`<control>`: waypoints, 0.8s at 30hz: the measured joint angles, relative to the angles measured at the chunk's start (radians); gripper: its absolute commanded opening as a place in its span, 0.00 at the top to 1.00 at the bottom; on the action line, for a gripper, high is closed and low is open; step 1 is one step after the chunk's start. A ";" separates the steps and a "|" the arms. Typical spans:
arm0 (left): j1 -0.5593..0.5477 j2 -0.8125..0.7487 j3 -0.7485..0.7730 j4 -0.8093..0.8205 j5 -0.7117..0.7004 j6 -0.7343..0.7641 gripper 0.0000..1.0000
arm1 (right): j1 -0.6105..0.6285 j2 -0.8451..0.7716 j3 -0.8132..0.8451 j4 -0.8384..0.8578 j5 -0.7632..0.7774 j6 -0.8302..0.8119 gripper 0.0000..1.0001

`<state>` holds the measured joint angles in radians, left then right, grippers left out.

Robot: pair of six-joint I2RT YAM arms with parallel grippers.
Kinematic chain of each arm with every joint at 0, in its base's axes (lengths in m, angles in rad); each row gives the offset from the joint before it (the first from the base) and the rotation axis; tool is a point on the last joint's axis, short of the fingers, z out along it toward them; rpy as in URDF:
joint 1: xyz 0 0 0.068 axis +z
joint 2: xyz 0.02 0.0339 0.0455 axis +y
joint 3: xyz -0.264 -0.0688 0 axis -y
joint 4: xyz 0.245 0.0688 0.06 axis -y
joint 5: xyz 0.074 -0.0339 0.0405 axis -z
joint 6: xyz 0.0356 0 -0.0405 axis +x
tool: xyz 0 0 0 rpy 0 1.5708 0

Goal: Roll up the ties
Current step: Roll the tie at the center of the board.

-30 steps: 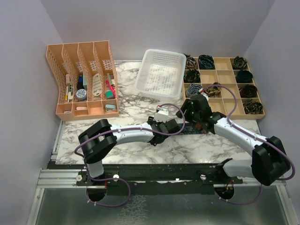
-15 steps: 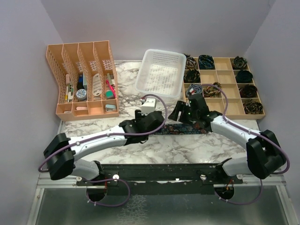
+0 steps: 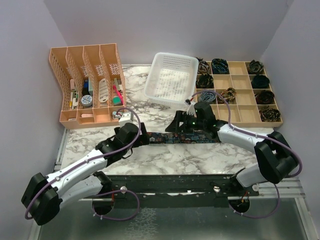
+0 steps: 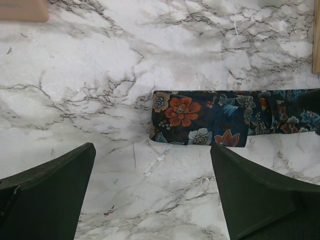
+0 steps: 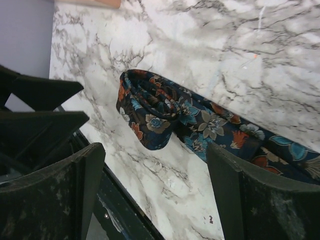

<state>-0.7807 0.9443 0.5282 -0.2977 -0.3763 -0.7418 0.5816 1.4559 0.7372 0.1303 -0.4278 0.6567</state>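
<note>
Left gripper (image 4: pixel 152 146) hovering wide open over folded end of floral tie (image 4: pixel 200 117) lying on marble table (image 4: pixel 75 75). Right gripper (image 5: pixel 155 146) gaping open over tie's folded end.

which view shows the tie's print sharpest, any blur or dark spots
Left wrist: tie crisp and evenly lit, left claw fingers dark and soft at the bottom. Right wrist: the tie's rolled end clear, right claw fingers near-black. Top external: tie too small to read its print.
</note>
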 measured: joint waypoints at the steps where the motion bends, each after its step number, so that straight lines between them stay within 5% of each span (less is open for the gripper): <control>1: 0.021 -0.012 -0.013 0.008 0.021 0.000 0.01 | 0.009 0.003 0.000 0.003 0.000 -0.002 0.11; 14: 0.200 -0.049 -0.117 0.132 0.240 -0.047 0.01 | 0.084 0.097 0.048 -0.004 0.000 0.024 0.13; 24: 0.230 -0.077 -0.143 0.139 0.261 -0.063 0.01 | 0.106 0.180 0.099 -0.037 0.026 0.042 0.38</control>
<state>-0.5507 0.8673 0.3851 -0.1589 -0.1150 -0.8043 0.6876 1.6360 0.8364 0.0937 -0.4019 0.6991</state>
